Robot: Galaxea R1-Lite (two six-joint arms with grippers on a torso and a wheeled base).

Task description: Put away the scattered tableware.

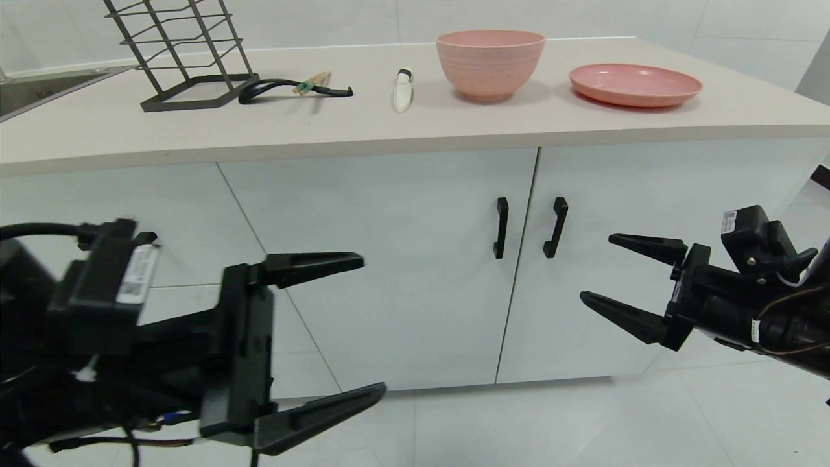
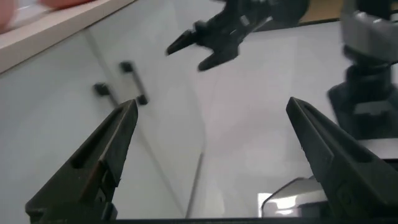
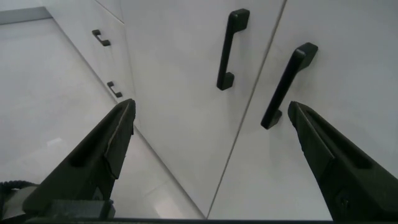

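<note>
On the beige counter [image 1: 194,130] stand a pink bowl [image 1: 489,63] and a pink plate [image 1: 634,84] at the right. A white spoon [image 1: 403,91] lies left of the bowl. Farther left a black utensil [image 1: 285,86] and chopsticks [image 1: 312,82] lie beside a black wire rack [image 1: 185,52]. My left gripper [image 1: 373,327] hangs open low at the left, in front of the cabinet, holding nothing. My right gripper [image 1: 596,269] is open and empty at the right, below counter height; it points at the cabinet handles [image 3: 258,74]. The left wrist view catches the right gripper [image 2: 189,53] farther off.
White cabinet doors with two black handles [image 1: 528,227] face me under the counter. A sink [image 1: 39,87] is set into the counter at the far left. Tiled floor [image 1: 648,421] lies below both arms.
</note>
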